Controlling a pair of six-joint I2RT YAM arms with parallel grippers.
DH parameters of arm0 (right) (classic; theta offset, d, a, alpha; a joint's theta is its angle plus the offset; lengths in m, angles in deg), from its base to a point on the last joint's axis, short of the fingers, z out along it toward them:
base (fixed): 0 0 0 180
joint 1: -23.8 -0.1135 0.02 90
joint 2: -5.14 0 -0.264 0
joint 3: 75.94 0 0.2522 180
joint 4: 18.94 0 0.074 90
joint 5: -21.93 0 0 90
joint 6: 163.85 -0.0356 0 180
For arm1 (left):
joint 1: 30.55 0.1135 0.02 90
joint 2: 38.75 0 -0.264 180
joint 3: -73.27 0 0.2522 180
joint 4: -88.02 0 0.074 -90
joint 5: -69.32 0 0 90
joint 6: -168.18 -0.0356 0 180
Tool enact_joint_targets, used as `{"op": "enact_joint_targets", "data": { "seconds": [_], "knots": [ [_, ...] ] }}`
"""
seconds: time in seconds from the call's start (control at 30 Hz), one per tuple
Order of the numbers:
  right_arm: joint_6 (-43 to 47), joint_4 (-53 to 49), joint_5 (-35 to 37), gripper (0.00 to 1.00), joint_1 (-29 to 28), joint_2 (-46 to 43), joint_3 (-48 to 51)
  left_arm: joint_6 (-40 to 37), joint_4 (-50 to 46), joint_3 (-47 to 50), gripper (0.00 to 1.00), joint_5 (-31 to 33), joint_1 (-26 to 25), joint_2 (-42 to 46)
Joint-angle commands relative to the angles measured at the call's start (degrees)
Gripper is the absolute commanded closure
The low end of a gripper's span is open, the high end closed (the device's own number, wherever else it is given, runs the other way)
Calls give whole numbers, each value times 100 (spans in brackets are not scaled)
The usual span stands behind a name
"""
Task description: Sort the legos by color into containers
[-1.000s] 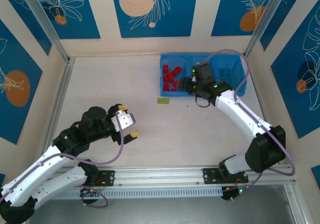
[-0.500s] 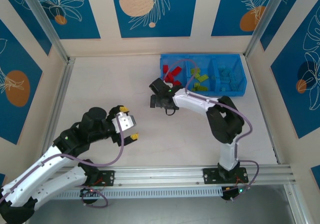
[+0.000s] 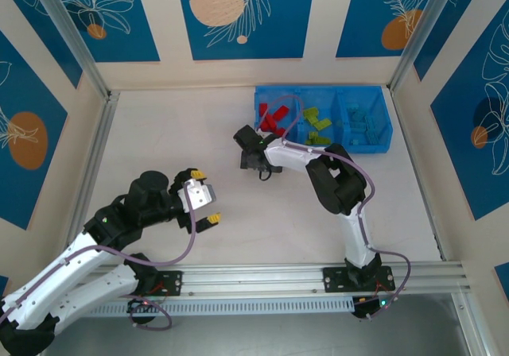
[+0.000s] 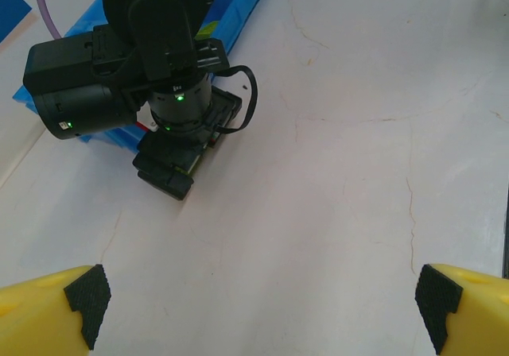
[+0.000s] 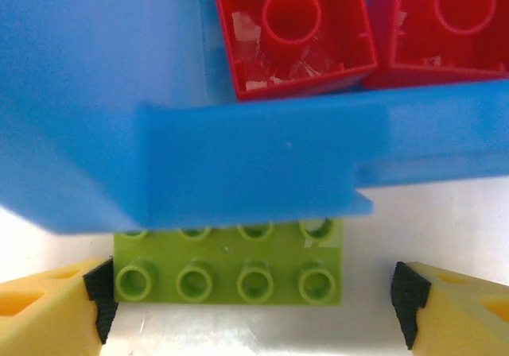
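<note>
Right hand (image 5: 253,302) now down beside tray (image 5: 238,157), apart around one lime lego (image 5: 229,272).

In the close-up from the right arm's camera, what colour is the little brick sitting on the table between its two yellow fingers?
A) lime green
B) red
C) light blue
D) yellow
A: a lime green brick lies studs-up on the table between the open fingers of the right gripper, just outside the blue tray, while the red bricks sit inside it.
</note>
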Motion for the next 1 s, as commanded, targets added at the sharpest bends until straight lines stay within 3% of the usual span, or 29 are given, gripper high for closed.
{"op": "enact_joint_targets", "data": {
  "seconds": [0.0,0.3,0.47,0.67,0.8,0.97],
  "knots": [
    [-97,283,-114,17,-5,170,6,-114,193,47,0,-142,48,58],
    [28,609,-308,42,-104,-135,577,-128,202,64,0,-151,52,40],
    [-130,610,-213,44,-284,-959,1338,-127,202,65,0,-151,50,19],
    [-397,382,154,44,-651,-2577,2372,-132,209,78,0,-155,52,-26],
    [-369,215,168,44,-313,-3722,2759,-123,219,65,0,-183,49,-83],
    [466,548,-336,45,949,-4383,2586,-120,197,48,0,-191,51,-114]
  ]
}}
